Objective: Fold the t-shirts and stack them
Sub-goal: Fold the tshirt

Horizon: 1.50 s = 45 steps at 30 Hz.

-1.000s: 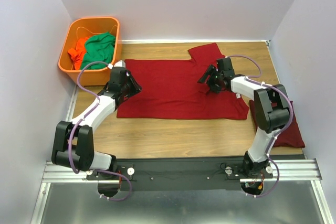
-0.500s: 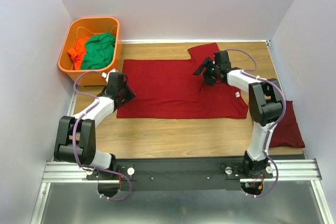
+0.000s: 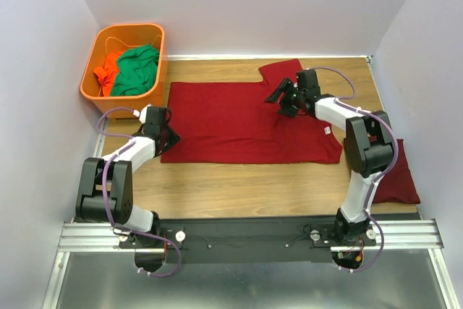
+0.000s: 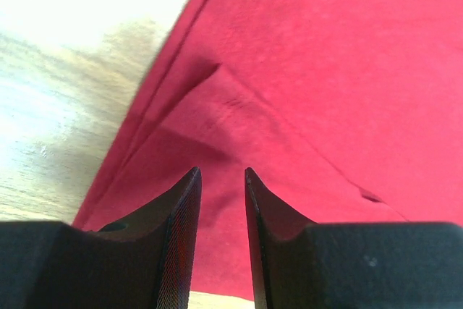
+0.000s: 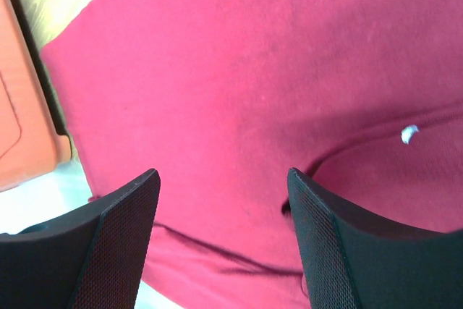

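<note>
A maroon t-shirt (image 3: 239,121) lies spread flat across the wooden table, one sleeve pointing to the back (image 3: 282,72). A second, folded maroon t-shirt (image 3: 398,175) rests at the right edge. My left gripper (image 3: 168,137) hovers low at the spread shirt's left edge, near its front corner. In the left wrist view its jaws (image 4: 222,173) stand narrowly open with the cloth's edge and the bare table beyond them. My right gripper (image 3: 279,99) hangs over the shirt just below the back sleeve. It is wide open (image 5: 223,175) above the fabric (image 5: 239,70) and holds nothing.
An orange basket (image 3: 130,28) at the back left holds a green garment (image 3: 137,70) and an orange one (image 3: 108,70); its wall (image 5: 22,106) shows in the right wrist view. A small white label (image 3: 327,131) lies on the shirt's right part. Walls enclose the table.
My left gripper has slid left and toward the front, from over the shirt to its left edge. My right gripper has moved back and slightly left. The shirt has not moved.
</note>
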Each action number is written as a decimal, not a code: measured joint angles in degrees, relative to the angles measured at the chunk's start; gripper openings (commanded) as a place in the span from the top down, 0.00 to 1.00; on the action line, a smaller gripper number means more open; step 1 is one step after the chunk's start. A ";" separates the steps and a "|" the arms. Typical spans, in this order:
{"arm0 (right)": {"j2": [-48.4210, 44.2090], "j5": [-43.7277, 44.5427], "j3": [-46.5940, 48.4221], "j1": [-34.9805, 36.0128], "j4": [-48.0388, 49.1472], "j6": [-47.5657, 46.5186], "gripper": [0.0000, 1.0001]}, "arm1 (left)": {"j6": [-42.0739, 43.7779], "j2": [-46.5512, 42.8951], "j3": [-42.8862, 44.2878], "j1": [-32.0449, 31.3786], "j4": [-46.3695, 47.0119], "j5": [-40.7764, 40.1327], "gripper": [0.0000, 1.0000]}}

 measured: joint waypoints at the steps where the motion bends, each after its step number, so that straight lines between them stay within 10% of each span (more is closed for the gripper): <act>1: -0.46 0.00 -0.48 0.00 0.04 0.00 0.23 | -0.15 0.31 -0.26 0.00 0.13 -0.04 0.62; 33: 4.68 -0.90 5.53 1.01 0.13 -0.37 0.22 | -5.22 -7.04 -6.62 0.02 -4.15 -6.78 0.64; 45: -18.27 9.40 -13.31 1.20 -6.51 -4.72 0.23 | -2.82 -12.70 -2.45 0.61 -7.28 -6.95 0.63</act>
